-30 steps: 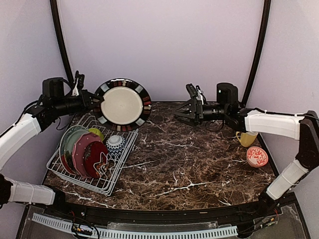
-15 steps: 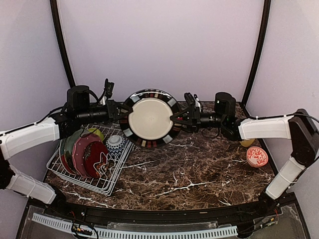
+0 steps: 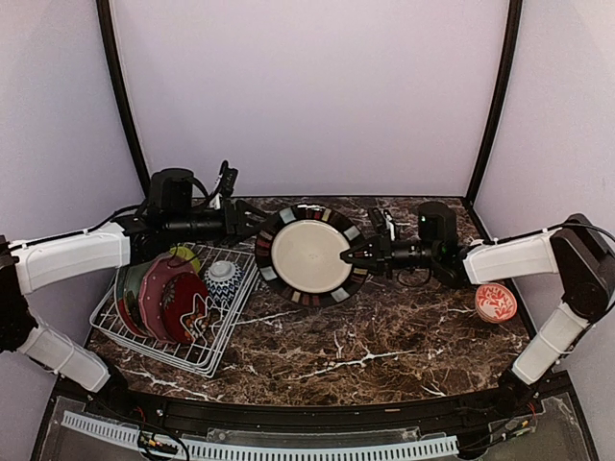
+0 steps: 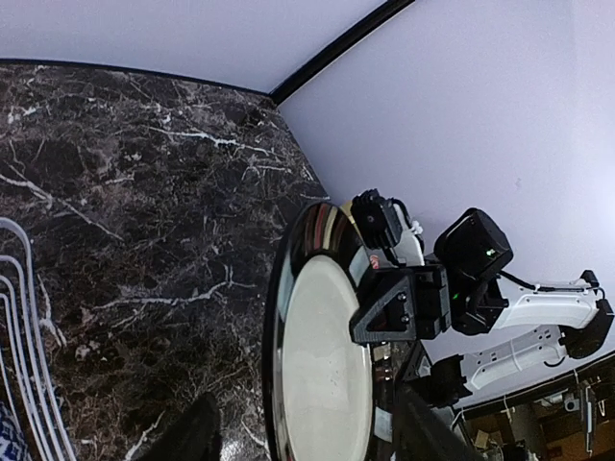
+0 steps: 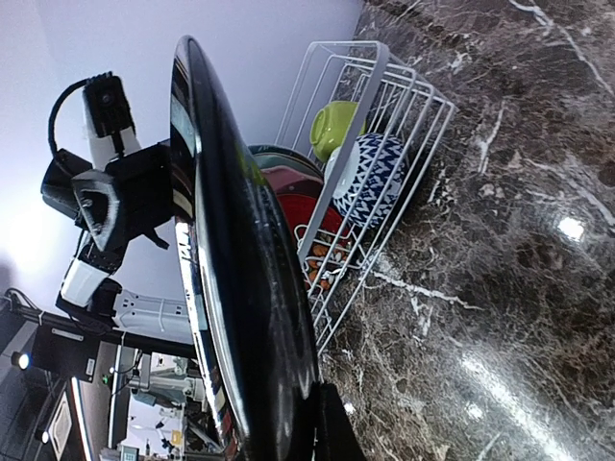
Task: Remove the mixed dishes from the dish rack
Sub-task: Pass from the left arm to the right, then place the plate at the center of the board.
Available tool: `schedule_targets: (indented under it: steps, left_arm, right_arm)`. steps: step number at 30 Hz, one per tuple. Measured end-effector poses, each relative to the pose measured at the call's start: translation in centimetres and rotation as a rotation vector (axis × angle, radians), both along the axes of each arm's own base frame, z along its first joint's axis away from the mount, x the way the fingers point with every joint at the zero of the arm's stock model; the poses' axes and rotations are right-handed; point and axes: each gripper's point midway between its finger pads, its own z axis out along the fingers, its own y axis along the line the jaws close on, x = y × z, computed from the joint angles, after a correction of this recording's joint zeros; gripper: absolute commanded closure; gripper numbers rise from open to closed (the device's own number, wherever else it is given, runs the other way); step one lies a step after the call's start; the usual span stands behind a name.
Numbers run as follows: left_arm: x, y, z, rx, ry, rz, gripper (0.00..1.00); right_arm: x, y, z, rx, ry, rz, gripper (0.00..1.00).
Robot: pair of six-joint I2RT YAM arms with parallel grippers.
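Since half a second ago the striped plate is sitting lower and further right, off the rack's far corner and out over the middle of the table, with both arms reaching in along with it. Nearest, the rack is sitting at the table's left side, holding two red plates and a green plate on edge, with a blue-and-white bowl and a lime bowl just behind them. Over on the right, a red-and-white bowl is resting on the marble. Farther back, the striped plate is hanging on edge in the air between the two grippers. The right gripper is pinching its right rim, fingers clamped on it. The left gripper is straddling the left rim, its fingers standing apart, with marble showing between them and the plate.
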Motion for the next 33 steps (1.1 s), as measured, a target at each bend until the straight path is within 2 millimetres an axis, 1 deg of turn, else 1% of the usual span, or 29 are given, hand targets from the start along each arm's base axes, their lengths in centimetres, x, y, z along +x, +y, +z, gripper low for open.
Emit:
schedule_targets:
  steps: [2, 5, 9, 13, 17, 21, 23, 27, 29, 33]
  left_arm:
    - [0.2, 0.2, 1.2, -0.006, -0.043, 0.006, 0.15]
    - [0.3, 1.0, 3.0, -0.001, -0.111, 0.028, 0.13]
    - [0.2, 1.9, 4.1, 0.033, -0.166, 0.062, 0.12]
    - [0.4, 2.9, 4.1, 0.089, -0.193, 0.099, 0.11]
    - [0.4, 3.6, 3.7, 0.135, -0.201, 0.123, 0.11]
    - [0.4, 3.9, 3.4, 0.157, -0.200, 0.132, 0.11]
    - [0.4, 4.0, 3.2, 0.166, -0.195, 0.132, 0.11]
    - [0.3, 4.1, 2.8, 0.178, -0.186, 0.132, 0.11]
    - [0.3, 4.1, 2.7, 0.181, -0.183, 0.132, 0.11]
    - [0.2, 4.3, 3.0, 0.179, -0.189, 0.136, 0.11]
  right_arm:
    - [0.4, -1.2, -0.5, -0.001, 0.029, -0.024, 1.00]
    - [1.2, -3.4, -0.8, 0.003, 0.060, -0.076, 1.00]
    - [1.9, -6.5, -0.8, 0.008, 0.067, -0.154, 1.00]
    - [1.9, -9.8, -1.5, -0.020, 0.087, -0.248, 1.00]
    - [2.0, -13.5, -3.2, -0.110, 0.120, -0.408, 1.00]
    - [2.0, -16.1, -4.8, -0.191, 0.153, -0.525, 1.00]
    - [2.1, -17.1, -5.7, -0.230, 0.176, -0.564, 1.00]
    - [2.1, -18.4, -7.6, -0.296, 0.226, -0.604, 1.00]
    - [1.8, -18.7, -8.4, -0.322, 0.244, -0.608, 1.00]
    - [0.8, -19.0, -9.9, -0.367, 0.269, -0.595, 1.00]
